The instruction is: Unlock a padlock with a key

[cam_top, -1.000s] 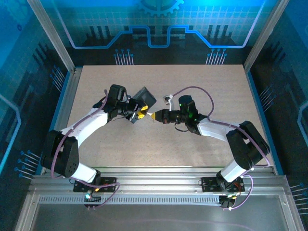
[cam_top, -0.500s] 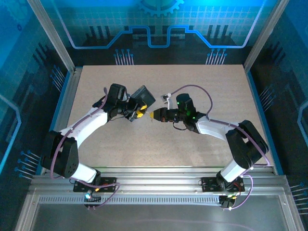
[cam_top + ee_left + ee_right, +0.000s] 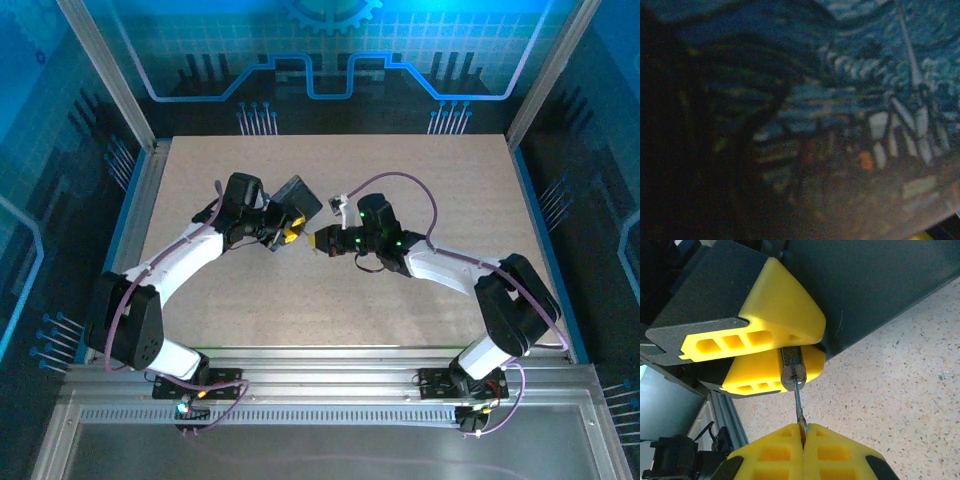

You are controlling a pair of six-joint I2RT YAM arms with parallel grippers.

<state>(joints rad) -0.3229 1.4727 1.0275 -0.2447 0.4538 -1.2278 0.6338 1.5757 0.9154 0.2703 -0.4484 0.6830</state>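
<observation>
While the right gripper (image 3: 802, 439) is pinching the key (image 3: 798, 402) at bottom centre of the right wrist view, the key tip is meeting the keyway of the padlock (image 3: 791, 367) at frame centre. Left gripper (image 3: 290, 237) is clamping the padlock between its yellow fingers (image 3: 782, 305); painted tin (image 3: 855, 95) is sitting just behind.

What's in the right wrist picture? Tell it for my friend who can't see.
A thin silvery key, pinched by the right gripper, points up with its tip at the keyhole of a small padlock. The left gripper clamps the padlock over a speckled table.
</observation>
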